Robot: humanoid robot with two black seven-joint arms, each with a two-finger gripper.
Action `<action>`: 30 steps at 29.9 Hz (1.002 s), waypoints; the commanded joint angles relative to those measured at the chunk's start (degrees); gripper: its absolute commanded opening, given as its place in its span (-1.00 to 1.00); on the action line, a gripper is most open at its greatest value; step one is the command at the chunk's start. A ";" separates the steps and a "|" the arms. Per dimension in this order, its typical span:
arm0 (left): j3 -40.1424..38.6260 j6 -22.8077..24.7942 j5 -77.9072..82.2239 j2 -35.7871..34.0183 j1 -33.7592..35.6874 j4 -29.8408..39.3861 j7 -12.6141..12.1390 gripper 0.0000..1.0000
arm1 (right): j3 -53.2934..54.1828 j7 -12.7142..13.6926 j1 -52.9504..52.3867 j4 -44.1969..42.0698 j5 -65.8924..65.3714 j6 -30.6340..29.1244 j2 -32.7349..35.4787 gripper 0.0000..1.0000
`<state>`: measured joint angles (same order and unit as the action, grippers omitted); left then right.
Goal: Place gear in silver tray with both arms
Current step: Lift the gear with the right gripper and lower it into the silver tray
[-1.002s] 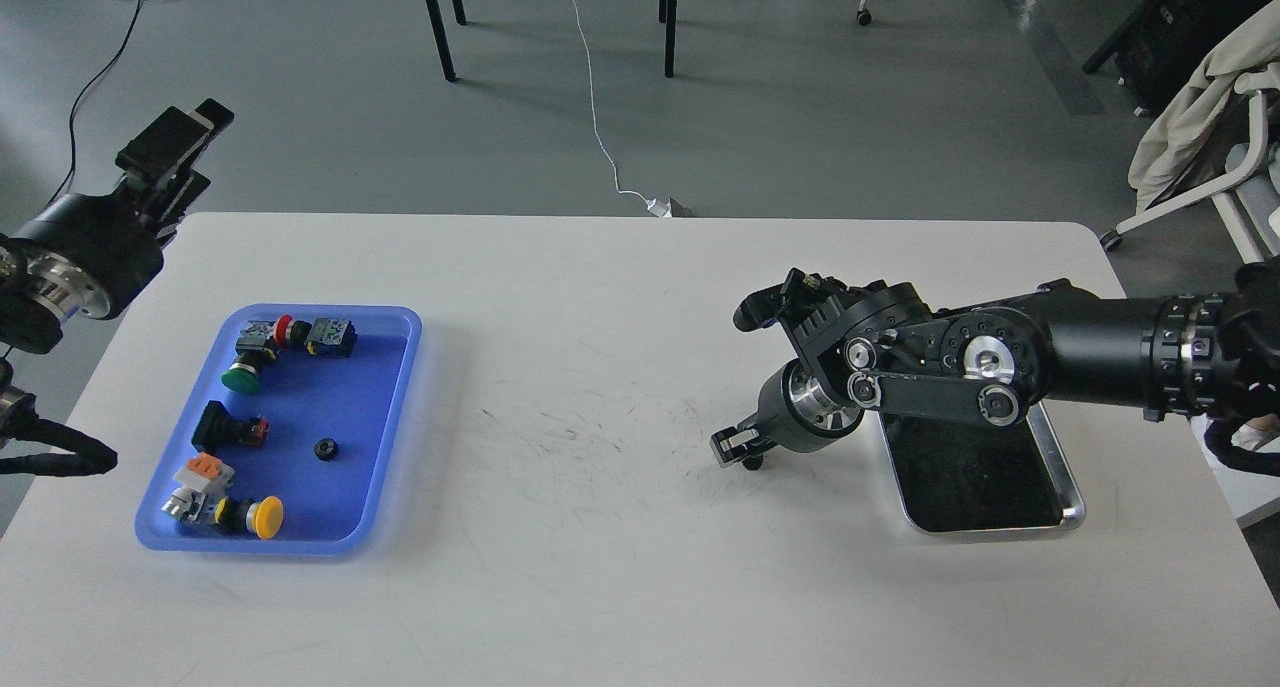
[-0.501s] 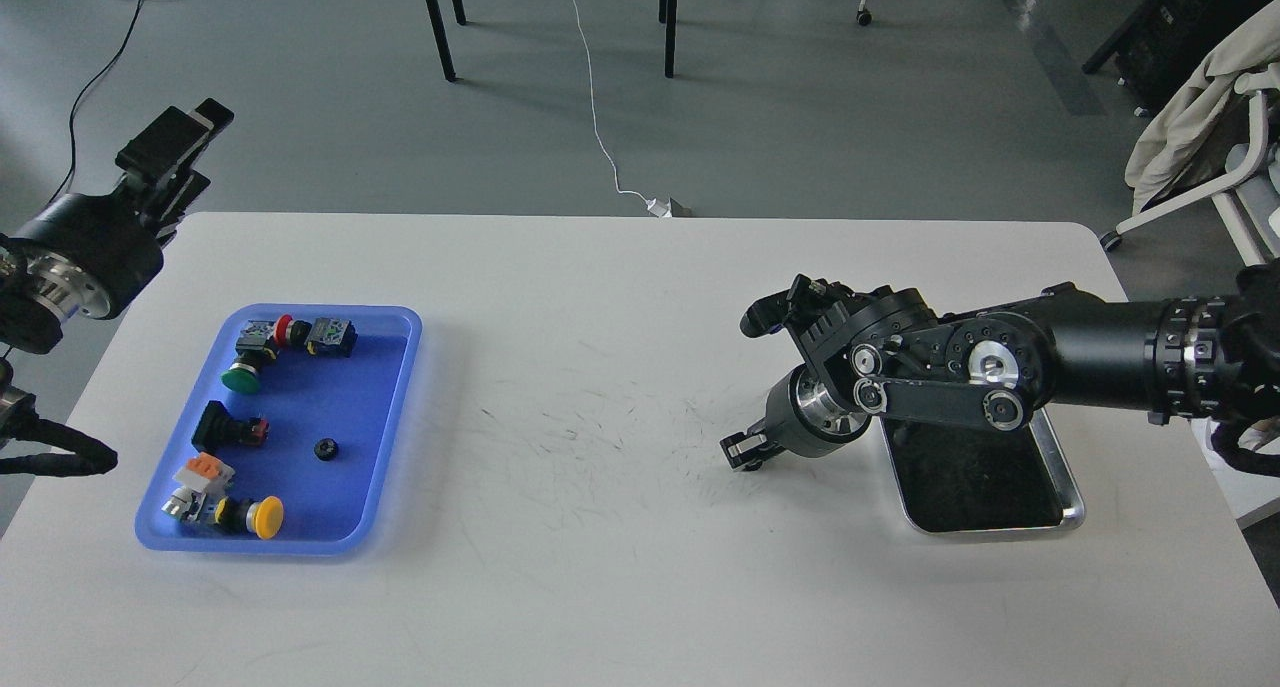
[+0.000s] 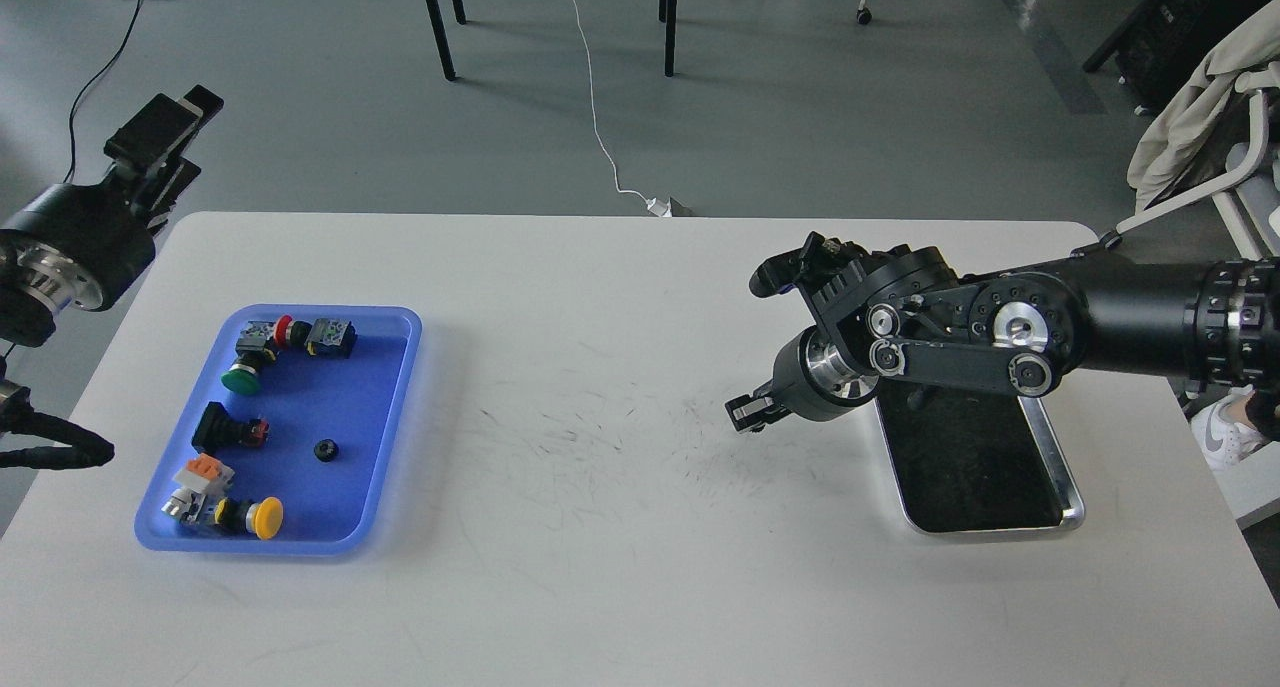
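Observation:
The small black gear (image 3: 324, 450) is held in my right gripper. The silver tray (image 3: 1070, 487) sits at the right of the table with a dark, bare bottom; my right arm covers its far end. My right gripper (image 3: 748, 412) hangs just left of the silver tray, above the table; it is small and dark, and I cannot tell its fingers apart. My left gripper (image 3: 165, 127) is raised beyond the table's far left corner, well away from the gear, and its fingers cannot be told apart.
The blue tray holds several push-button parts: a green one (image 3: 240, 377), a red one (image 3: 283, 329), a yellow one (image 3: 265, 517) and an orange-topped block (image 3: 205, 470). The white table (image 3: 600, 527) has scuff marks in the middle. Chair legs and cables are on the floor behind.
My right arm has lifted and its gripper has moved up and slightly right, uncovering more of the silver tray. My left gripper has shifted a little to the left and up.

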<state>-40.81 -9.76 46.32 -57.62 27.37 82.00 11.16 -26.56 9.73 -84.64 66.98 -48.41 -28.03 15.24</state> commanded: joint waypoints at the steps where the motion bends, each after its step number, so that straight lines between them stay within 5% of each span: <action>1: -0.15 0.01 0.00 0.05 -0.03 0.00 0.00 0.95 | 1.85 0.02 -4.03 3.24 0.77 0.03 4.96 -0.97; 10: -0.06 0.01 0.09 0.49 -0.03 0.00 0.00 0.95 | 3.62 -0.85 -5.63 9.04 -4.22 0.03 27.01 -0.97; 14: 0.03 0.01 0.17 0.84 -0.03 0.00 -0.09 0.95 | 5.28 -2.17 -0.36 8.08 -10.38 0.03 31.69 -0.97; 30: 0.12 0.01 0.35 2.16 0.05 -0.08 -0.18 0.95 | 11.09 -2.26 15.55 -0.62 -16.01 0.03 25.81 -0.97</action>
<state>-40.69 -9.76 46.70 -55.47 27.40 81.90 10.99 -15.47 7.44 -70.44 67.00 -62.51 -28.00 42.32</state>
